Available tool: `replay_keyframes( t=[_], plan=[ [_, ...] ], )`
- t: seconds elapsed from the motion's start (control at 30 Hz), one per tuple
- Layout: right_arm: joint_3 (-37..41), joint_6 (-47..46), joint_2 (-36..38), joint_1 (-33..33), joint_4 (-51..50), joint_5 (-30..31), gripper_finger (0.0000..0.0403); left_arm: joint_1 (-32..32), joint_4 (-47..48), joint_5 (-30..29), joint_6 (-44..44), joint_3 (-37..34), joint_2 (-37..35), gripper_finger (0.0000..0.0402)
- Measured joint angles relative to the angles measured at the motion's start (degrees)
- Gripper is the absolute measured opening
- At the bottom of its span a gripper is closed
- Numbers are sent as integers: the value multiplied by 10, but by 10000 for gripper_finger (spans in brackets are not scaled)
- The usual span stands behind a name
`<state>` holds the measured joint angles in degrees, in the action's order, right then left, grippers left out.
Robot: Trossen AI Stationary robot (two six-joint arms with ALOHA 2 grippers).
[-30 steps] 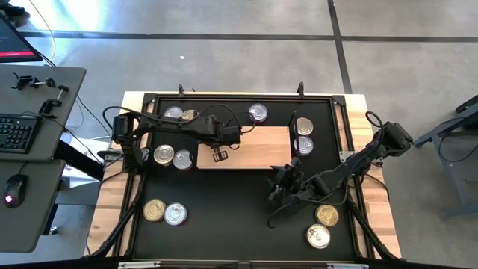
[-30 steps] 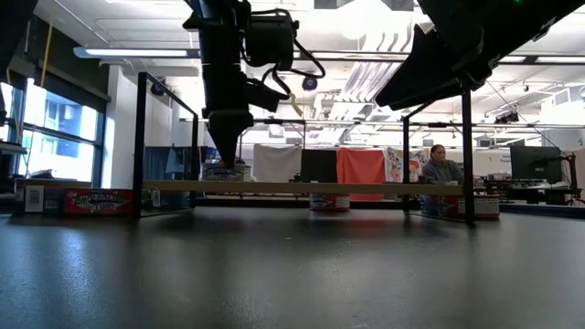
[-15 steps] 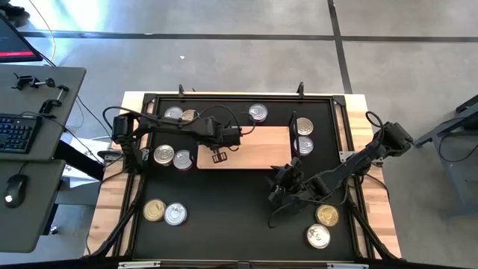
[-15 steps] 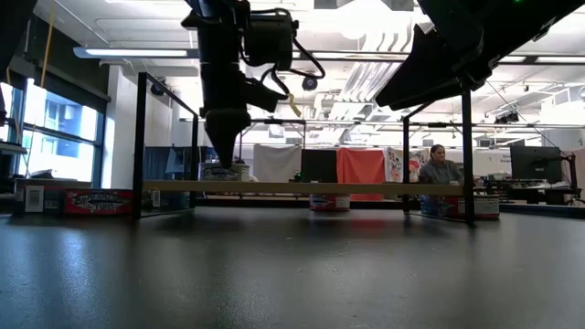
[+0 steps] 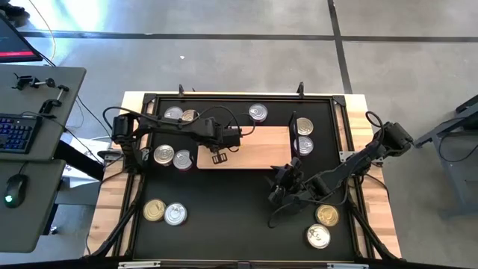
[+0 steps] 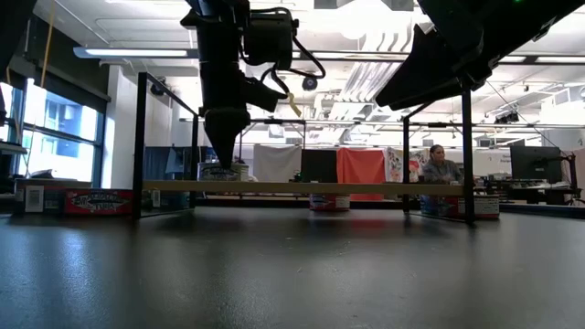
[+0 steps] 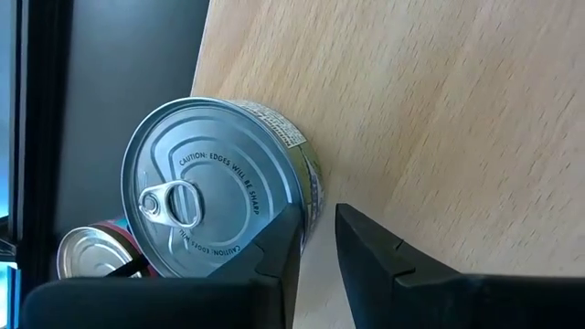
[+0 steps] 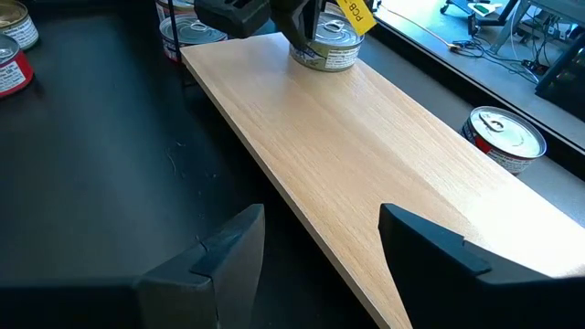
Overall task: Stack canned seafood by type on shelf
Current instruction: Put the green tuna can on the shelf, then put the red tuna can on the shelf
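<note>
Black matting (image 5: 224,194) fills our near side, where our right gripper (image 5: 287,179) waits, fingers apart. Farther on, a silver-lidded tin (image 7: 215,192) sits at the light-wood shelf (image 5: 261,149) corner; our left gripper (image 5: 219,155) hovers there, jaws barely parted, empty. Lifting carelessly could nudge it off.

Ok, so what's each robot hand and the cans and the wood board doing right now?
left gripper, fingers slightly apart, holding nothing, beside a can
silver-lid can, lid-up at the shelf's end, sealed, not held
shelf, lying flat, one can seen on it
right gripper, open, empty, by the shelf's front edge
other cans, lid-up on the black mat
</note>
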<state>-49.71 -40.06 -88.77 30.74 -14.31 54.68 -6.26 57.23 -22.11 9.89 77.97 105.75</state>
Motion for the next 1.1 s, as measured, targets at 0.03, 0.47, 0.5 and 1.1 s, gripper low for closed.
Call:
replay_keyframes(
  t=[0.03,0.47,0.5,1.1],
  plan=[
    [0,0,0,0,0,0,211,0,0,3,0,0,-2,65],
    [0,0,0,0,0,0,211,37,-16,22,5,-1,-83,70],
    [0,0,0,0,0,0,211,40,-21,21,5,-1,-89,70],
    [0,15,-22,-39,-12,-110,211,88,-502,-9,-177,0,49,69]
  ],
)
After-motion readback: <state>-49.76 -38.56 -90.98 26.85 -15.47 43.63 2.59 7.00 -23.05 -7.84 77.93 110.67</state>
